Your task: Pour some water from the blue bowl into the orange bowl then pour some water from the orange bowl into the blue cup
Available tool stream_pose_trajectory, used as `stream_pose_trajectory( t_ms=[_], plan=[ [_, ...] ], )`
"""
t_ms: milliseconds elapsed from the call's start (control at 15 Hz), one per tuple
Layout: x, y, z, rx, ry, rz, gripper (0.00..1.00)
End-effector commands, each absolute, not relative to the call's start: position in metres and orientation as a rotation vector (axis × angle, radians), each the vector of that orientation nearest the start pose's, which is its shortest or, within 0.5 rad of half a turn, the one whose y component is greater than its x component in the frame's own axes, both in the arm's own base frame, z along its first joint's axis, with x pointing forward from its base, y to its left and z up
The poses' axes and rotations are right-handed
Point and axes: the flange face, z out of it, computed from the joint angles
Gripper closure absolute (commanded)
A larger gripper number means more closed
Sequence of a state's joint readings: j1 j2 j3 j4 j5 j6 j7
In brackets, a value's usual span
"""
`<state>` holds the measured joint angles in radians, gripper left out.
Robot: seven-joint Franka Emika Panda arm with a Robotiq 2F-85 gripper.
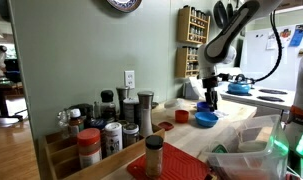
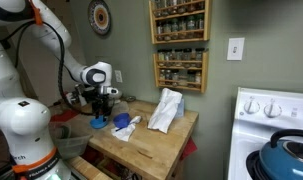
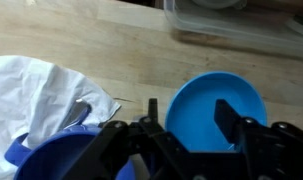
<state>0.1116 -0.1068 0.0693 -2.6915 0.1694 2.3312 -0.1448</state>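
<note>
Low in the wrist view, your claw stands apart, one finger each side of the rim of the blue bowl.

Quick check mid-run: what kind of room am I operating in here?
Most likely a home kitchen: wall-mounted spice racks full of jars, a white stove with a blue kettle on it, and a wooden butcher-block counter.

A crumpled white bag rests on the wooden butcher-block counter, beneath a wall-mounted wooden spice rack.
</note>
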Motion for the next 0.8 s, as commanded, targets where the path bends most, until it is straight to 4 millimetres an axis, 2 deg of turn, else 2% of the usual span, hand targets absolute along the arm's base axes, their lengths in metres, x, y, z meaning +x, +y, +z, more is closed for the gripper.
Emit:
stream_pose_trajectory(
  t_ms=[0,133,200,333,467,533,733],
  plan=[
    [0.368,0.072,0.234,-2.999,-0.260,0.338,0.12],
    [0.369,0.071,0.231,-3.005,-0.256,0.323,0.05],
    [0.369,0.071,0.229,-3.004,-0.255,0.313,0.17],
    [0.369,0.071,0.226,-3.005,-0.263,0.298,0.28],
    [0.370,0.071,0.222,-3.009,-0.271,0.288,0.24],
    [0.370,0.071,0.221,-3.014,-0.268,0.285,0.12],
    [0.371,0.071,0.217,-3.020,-0.269,0.275,0.15]
  ],
)
